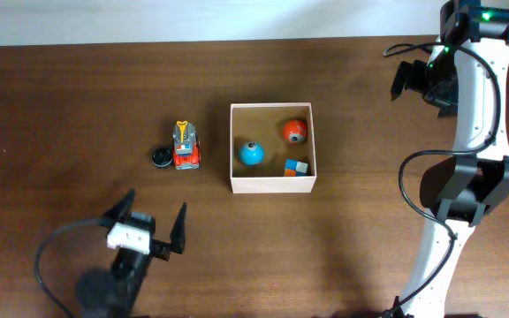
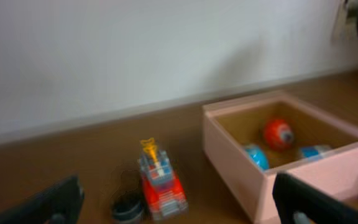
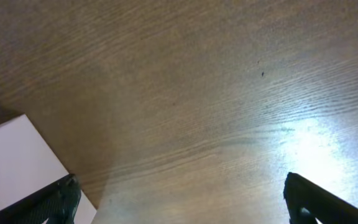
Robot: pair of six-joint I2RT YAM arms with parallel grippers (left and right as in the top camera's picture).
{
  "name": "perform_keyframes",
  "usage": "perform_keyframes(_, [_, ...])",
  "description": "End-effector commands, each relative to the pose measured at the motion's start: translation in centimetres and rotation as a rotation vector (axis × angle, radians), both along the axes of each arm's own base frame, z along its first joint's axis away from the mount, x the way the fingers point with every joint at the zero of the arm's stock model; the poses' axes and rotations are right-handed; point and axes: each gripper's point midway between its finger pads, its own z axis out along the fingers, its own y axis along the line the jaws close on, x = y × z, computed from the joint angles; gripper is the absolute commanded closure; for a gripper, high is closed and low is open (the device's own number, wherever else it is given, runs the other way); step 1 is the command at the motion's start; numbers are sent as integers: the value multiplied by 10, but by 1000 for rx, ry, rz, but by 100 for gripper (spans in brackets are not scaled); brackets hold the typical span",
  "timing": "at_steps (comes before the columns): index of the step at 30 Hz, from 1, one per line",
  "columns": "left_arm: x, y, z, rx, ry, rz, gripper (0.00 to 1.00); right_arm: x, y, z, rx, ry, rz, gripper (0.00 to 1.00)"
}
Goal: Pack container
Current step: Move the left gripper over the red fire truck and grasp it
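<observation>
The container (image 1: pixel 272 187) sits on the wooden table (image 1: pixel 78 79) a little right of centre, open side up, with light pink outer walls and tan cardboard inside. In it lie a blue ball (image 1: pixel 251 153), an orange ball (image 1: pixel 294 132) toward the far right corner, and what looks like a small blue and orange block (image 1: pixel 297 167) at the near right corner; it is too small to make out for certain. Just left of the box, apart from its wall, stands a red toy truck (image 1: pixel 185 146) with a yellow top, and a small black disc (image 1: pixel 161 157) lies close beside the truck's left side. The left gripper (image 1: pixel 153 216) is at the near left of the table, well short of the truck, and its arm reaches forward from the near edge. Its wrist camera looks low across the table at the truck and the box, and its fingers (image 2: pixel 55 202) are spread wide with nothing between them. The right arm (image 1: pixel 480 115) rises along the right side of the table and folds back at the far edge, so its wrist points down over bare wood to the right of the box. The right gripper (image 3: pixel 180 186) has its fingers (image 3: pixel 328 199) wide apart and empty, with only a light pink corner of the box at the lower left of its wrist view.
</observation>
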Motion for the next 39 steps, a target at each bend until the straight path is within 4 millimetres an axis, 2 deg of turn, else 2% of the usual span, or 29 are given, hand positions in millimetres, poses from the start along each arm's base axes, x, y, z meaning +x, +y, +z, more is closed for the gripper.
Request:
perform_keyframes(1, [9, -14, 49, -53, 64, -80, 1, -2, 1, 2, 10, 0, -12, 1])
perform_keyframes(6, [38, -34, 96, 18, 193, -241, 1, -2, 1, 2, 10, 0, -12, 1])
perform_keyframes(10, [67, -38, 96, -5, 282, -275, 1, -1, 1, 2, 10, -3, -12, 1])
perform_keyframes(11, [79, -33, 92, 2, 306, -239, 1, -1, 1, 2, 9, -3, -12, 2])
perform_keyframes(13, [104, -13, 78, -25, 413, -61, 1, -1, 1, 2, 10, -3, -12, 1])
perform_keyframes(14, [113, -4, 70, -35, 474, 30, 1, -1, 1, 2, 10, -3, -12, 1])
perform_keyframes(16, [126, 3, 58, -1, 591, 118, 1, -1, 1, 2, 10, -3, -12, 1])
perform_keyframes(18, [137, -5, 48, 50, 694, 116, 1, -1, 1, 2, 9, -3, -12, 1])
perform_keyframes(22, [167, -30, 30, 66, 778, 43, 1, -1, 1, 2, 10, -3, -12, 1])
perform_keyframes(25, [177, -34, 0, 78, 844, 37, 1, -1, 1, 2, 10, -3, -12, 1])
perform_keyframes(28, [190, -30, -32, 79, 905, 88, 1, -1, 1, 2, 9, -3, -12, 1])
perform_keyframes(32, [193, -21, -70, 51, 1011, 175, 1, -1, 1, 2, 10, -3, -12, 1])
perform_keyframes(35, [193, -21, -89, 61, 1053, 178, 1, -1, 1, 2, 10, -3, -12, 1])
perform_keyframes(39, [195, -19, -100, 68, 1070, 193, 1, -1, 1, 2, 10, -3, -12, 2])
